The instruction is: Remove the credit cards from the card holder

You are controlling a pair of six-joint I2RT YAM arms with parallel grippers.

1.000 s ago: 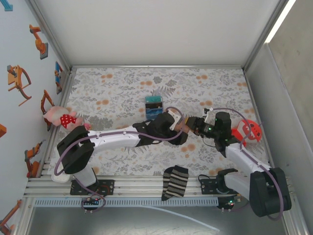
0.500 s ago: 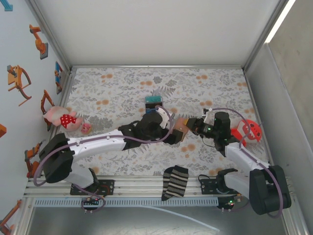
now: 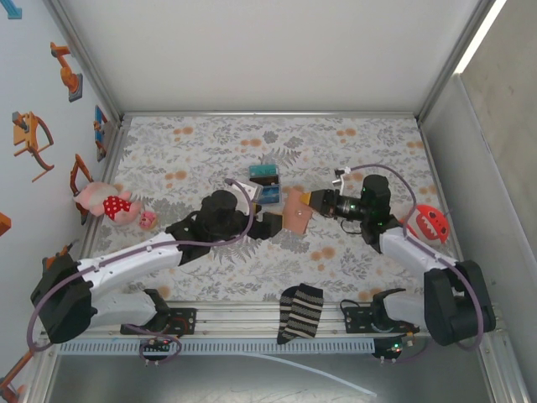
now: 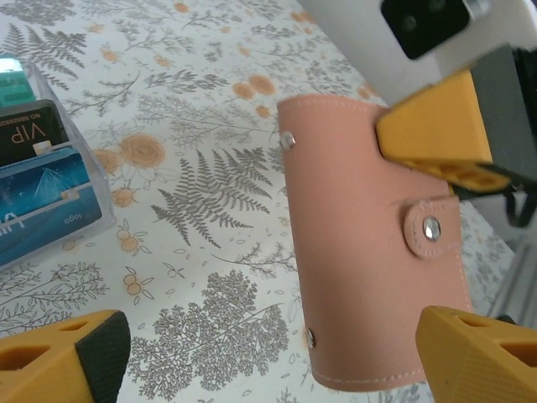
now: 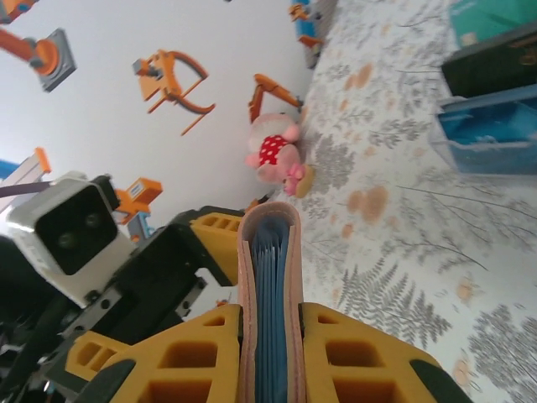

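Above your floral worktop (image 3: 210,143), the right jaws are clamped on the tan, snap-buttoned card holder (image 4: 369,243), folded shut with blue credit cards (image 5: 270,277) edge-on inside; your left jaws stand wide apart just beside it.

Seen from the left wrist, the left gripper (image 4: 273,340) has its fingers cut by the bottom edge at 7 and 5 o'clock. The clear card box (image 4: 42,197) is cut at 9 o'clock. A yellow finger (image 4: 432,134) of the right gripper (image 3: 314,201) covers the card holder (image 4: 369,243) at its 2 o'clock corner. The credit cards (image 5: 270,319) are just blue edges inside it, and I can't tell their number.
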